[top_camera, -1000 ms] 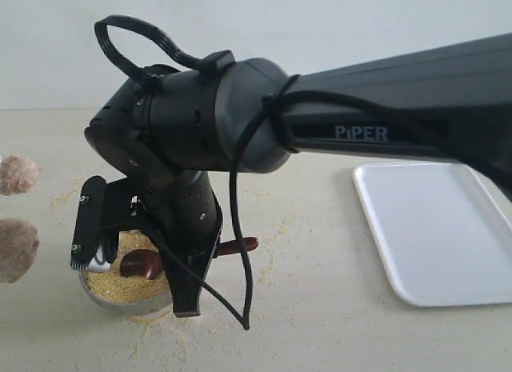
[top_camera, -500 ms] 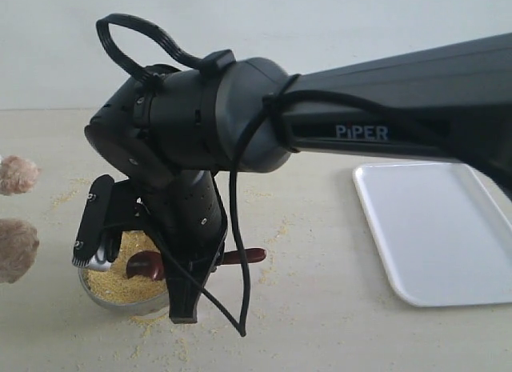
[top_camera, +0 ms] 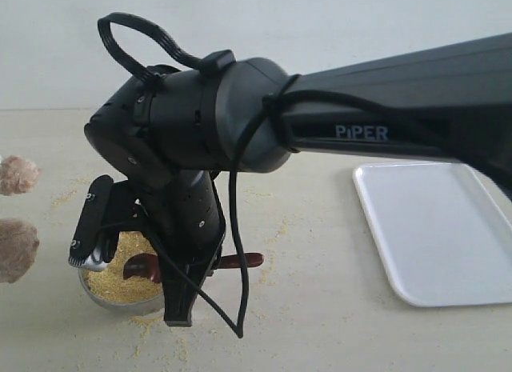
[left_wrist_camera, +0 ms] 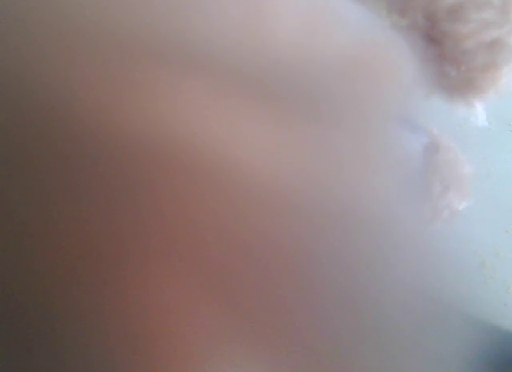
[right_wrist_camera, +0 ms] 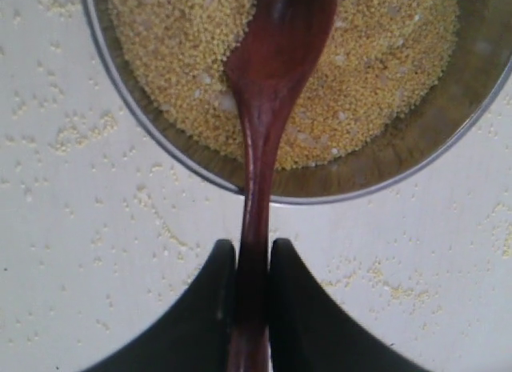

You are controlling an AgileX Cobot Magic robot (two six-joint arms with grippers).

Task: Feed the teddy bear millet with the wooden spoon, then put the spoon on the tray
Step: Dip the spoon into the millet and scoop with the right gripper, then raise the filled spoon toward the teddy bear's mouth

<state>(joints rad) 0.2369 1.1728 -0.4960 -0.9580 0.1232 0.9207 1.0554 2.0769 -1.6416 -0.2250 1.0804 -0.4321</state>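
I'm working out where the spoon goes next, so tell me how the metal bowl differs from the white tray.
The bowl is round and shiny metal; the tray is rectangular with rounded corners and plain white. The bowl has raised walls, while the tray is flat with a low rim. The bowl holds millet and the head of the wooden spoon; the visible part of the tray is bare. Both sit on the same pale tabletop.

The pale table (top_camera: 320,324) carries a metal bowl (top_camera: 120,302), a white tray (top_camera: 440,228) and scattered millet (right_wrist_camera: 76,132).
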